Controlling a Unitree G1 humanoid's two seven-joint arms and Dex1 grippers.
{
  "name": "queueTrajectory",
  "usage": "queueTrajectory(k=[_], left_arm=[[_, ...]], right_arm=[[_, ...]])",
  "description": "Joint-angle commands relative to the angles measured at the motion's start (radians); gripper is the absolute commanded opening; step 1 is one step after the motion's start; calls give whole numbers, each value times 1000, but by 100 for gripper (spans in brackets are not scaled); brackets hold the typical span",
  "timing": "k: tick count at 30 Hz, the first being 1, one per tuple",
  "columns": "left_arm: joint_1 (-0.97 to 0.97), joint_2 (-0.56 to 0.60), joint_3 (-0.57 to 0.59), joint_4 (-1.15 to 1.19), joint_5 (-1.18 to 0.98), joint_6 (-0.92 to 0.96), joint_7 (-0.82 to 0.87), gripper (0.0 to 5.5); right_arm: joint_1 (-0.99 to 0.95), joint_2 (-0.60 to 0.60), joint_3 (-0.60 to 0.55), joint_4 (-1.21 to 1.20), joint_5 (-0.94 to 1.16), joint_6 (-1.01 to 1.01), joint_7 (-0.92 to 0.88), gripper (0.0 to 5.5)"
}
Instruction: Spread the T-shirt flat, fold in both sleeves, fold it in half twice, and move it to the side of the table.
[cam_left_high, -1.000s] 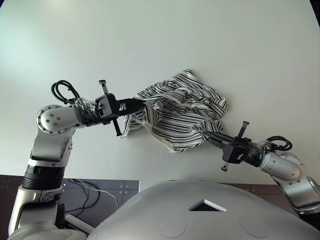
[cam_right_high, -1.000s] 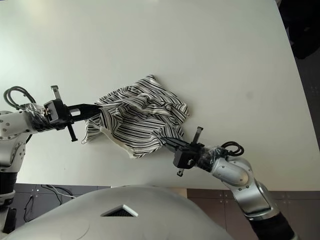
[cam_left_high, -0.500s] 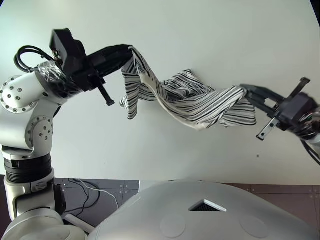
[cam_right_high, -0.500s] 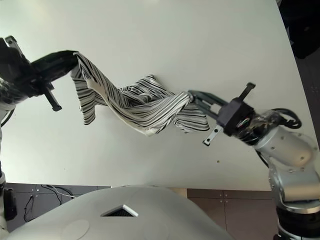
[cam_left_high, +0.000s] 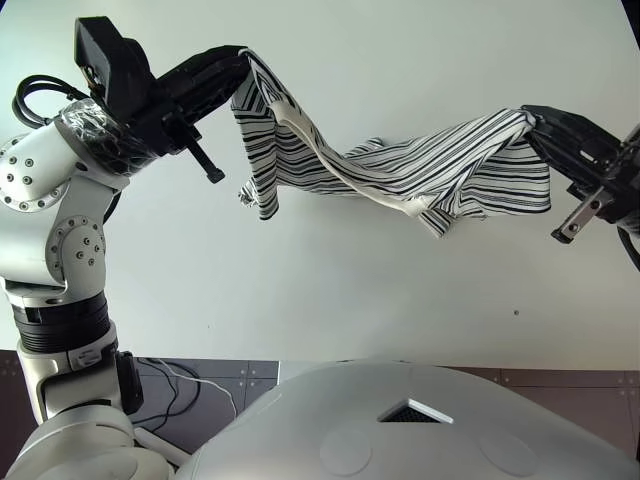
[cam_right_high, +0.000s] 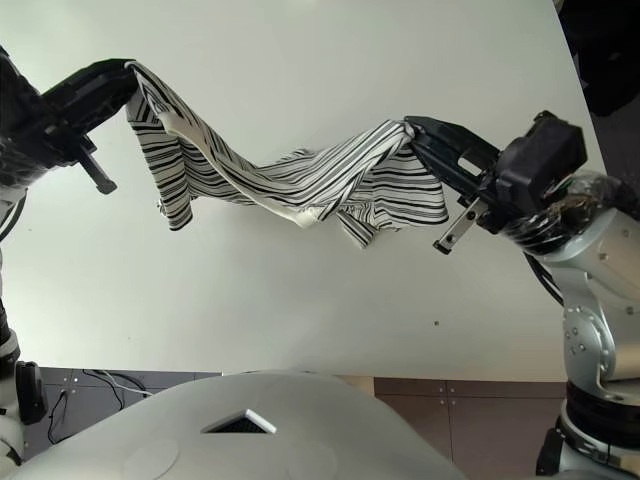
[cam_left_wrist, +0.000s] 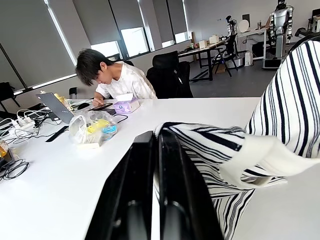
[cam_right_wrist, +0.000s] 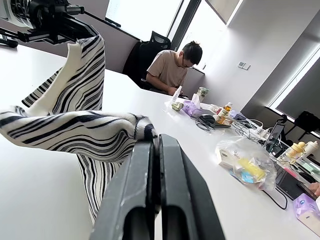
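A black-and-white striped T-shirt (cam_left_high: 400, 178) hangs stretched in the air above the white table (cam_left_high: 330, 290), sagging in the middle with loose cloth drooping at both ends. My left gripper (cam_left_high: 238, 62) is shut on its left end, raised high at the upper left. My right gripper (cam_left_high: 532, 122) is shut on its right end, held up at the right. In the left wrist view the striped cloth (cam_left_wrist: 240, 155) is pinched between the black fingers (cam_left_wrist: 172, 200). The right wrist view has the T-shirt (cam_right_wrist: 75, 125) running from its fingers (cam_right_wrist: 170, 185) across to the left gripper (cam_right_wrist: 82, 31).
The white table spreads widely on every side below the shirt. A small dark speck (cam_left_high: 516, 312) lies on it near the front right. Far off on the same table sit bags, bottles and a laptop (cam_left_wrist: 57, 107).
Both arms have lifted and pulled apart. The shirt went from a crumpled heap on the table to a band stretched in the air between the grippers.
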Motion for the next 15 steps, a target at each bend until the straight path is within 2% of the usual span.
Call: queueTrajectory(k=[1, 8, 15], left_arm=[[-26, 10, 22, -2, -18, 16, -12, 10], [-127, 56, 86, -31, -124, 95, -18, 10], [-253, 201, 277, -39, -449, 310, -28, 10]], right_arm=[[-28, -7, -38, -2, 17, 25, -2, 12], [-84, -42, -125, 30, 48, 37, 12, 12], [-195, -121, -333, 48, 259, 137, 5, 12]])
